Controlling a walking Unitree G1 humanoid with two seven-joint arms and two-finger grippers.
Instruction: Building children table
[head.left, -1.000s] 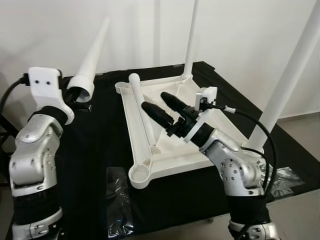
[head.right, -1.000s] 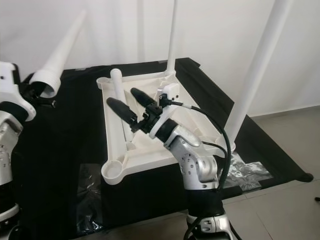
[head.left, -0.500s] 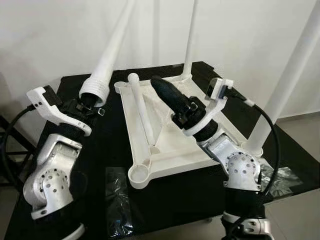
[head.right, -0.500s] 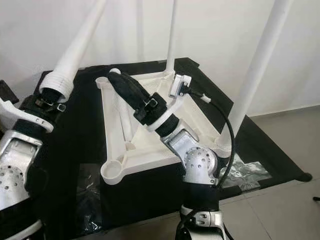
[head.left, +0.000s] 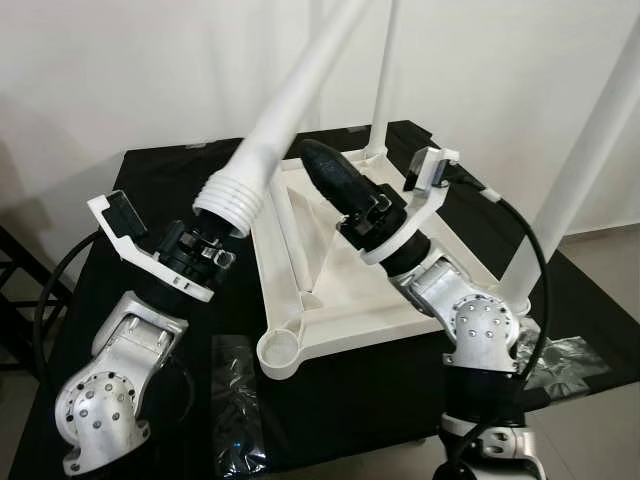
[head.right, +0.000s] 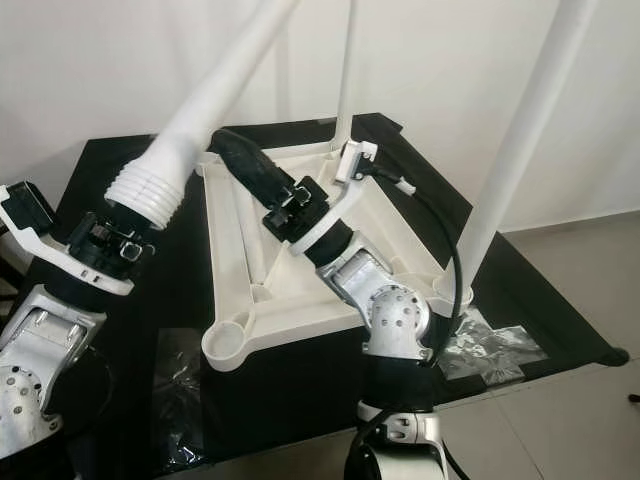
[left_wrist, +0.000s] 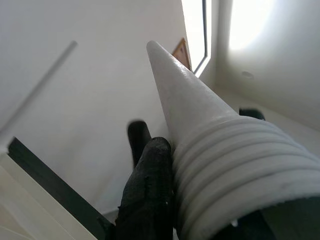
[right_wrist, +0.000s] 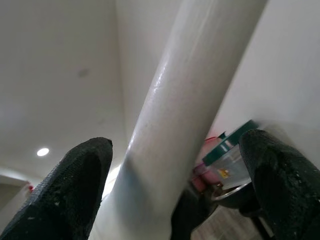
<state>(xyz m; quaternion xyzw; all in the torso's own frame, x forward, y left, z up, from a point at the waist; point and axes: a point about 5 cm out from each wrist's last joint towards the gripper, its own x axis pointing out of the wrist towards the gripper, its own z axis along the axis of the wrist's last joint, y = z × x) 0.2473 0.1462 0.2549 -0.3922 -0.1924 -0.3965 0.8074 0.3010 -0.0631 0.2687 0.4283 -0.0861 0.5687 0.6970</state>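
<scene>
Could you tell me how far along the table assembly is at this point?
Done: two legs stand upright in the corners of the upside-down tabletop. In hand: the left tool grips a third leg by its threaded end, tilted above the frame; the right tool is raised beside it. Left: the near corner socket is empty, and another leg lies loose in the frame.

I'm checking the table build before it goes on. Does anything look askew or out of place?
Yes. The left gripper holds a loose leg slanting over the upturned tabletop, unlike the upright fitted legs. The near-left socket is empty. Plastic wrapping lies on the black surface.
</scene>
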